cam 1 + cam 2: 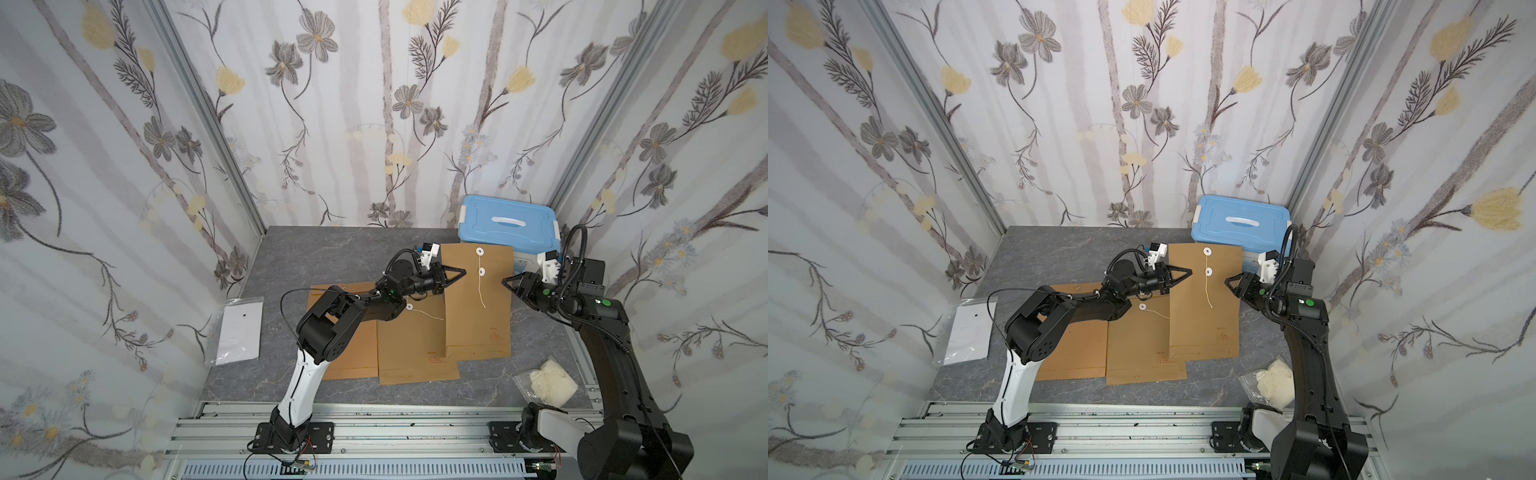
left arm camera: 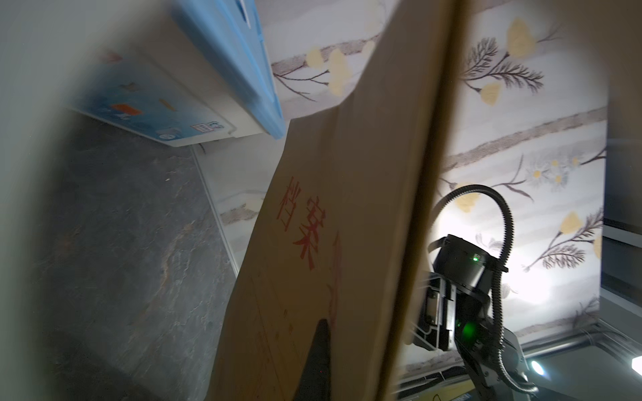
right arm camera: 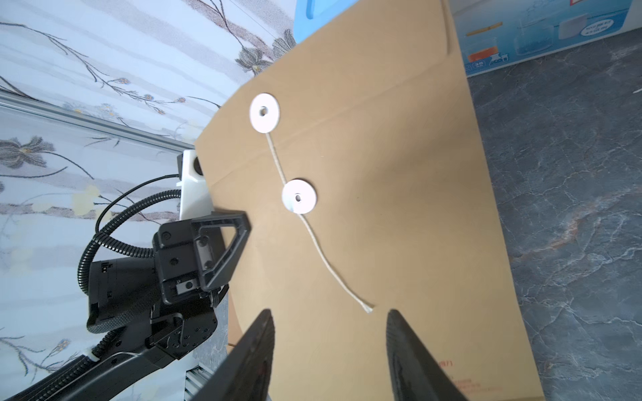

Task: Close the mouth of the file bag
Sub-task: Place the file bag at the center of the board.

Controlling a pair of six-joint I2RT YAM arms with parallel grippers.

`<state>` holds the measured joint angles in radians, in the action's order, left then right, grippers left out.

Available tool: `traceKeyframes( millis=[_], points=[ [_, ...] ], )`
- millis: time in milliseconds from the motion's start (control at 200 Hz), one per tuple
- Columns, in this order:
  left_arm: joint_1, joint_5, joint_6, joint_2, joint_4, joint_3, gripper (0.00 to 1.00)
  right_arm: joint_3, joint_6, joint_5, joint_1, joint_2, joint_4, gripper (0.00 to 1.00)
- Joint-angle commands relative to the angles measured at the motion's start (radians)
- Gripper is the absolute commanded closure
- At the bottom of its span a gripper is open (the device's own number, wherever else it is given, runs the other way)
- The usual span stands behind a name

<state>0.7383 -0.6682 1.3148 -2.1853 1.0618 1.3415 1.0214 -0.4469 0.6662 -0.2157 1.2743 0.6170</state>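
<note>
A brown file bag stands raised at the right of the table, its upper end leaning on the blue box. My left gripper is shut on the bag's left edge; in the left wrist view one finger lies against the bag. The bag carries two white discs. A white string runs from the upper disc past the lower one and ends loose. My right gripper is open at the bag's right edge, with the string's end just beyond its tips and nothing between them.
A blue-lidded box stands at the back right behind the bag. Two more brown file bags lie flat mid-table under the left arm. A clear sleeve with white paper lies left. A plastic bag of white stuff lies front right.
</note>
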Motion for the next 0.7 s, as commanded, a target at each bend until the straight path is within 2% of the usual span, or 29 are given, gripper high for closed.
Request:
traceKeyframes(
  millis=[0,105,175,380,520,585,694],
  points=[
    [0.013,0.063,-0.081,-0.041,-0.17,0.04,1.0,-0.022,0.025,-0.016,-0.004,-0.007,-0.056,0.47],
    [0.032,0.122,-0.045,-0.1,-0.194,0.065,1.0,-0.049,0.035,-0.025,-0.007,-0.014,-0.061,0.47],
    [0.047,0.143,-0.067,-0.118,-0.295,0.098,1.0,-0.064,0.046,-0.043,-0.008,-0.017,-0.056,0.47],
    [0.078,0.177,-0.101,-0.127,-0.355,0.105,1.0,-0.128,0.066,-0.068,-0.01,0.015,-0.071,0.47],
    [0.09,0.258,-0.172,-0.103,-0.639,0.171,1.0,-0.165,0.068,-0.091,-0.01,0.04,-0.092,0.47],
    [0.094,0.259,-0.165,-0.124,-0.665,0.188,1.0,-0.179,0.059,-0.091,-0.011,0.056,-0.108,0.47],
    [0.11,0.264,-0.167,-0.157,-0.735,0.238,0.86,-0.198,0.047,-0.083,-0.01,0.087,-0.14,0.46]
  ],
)
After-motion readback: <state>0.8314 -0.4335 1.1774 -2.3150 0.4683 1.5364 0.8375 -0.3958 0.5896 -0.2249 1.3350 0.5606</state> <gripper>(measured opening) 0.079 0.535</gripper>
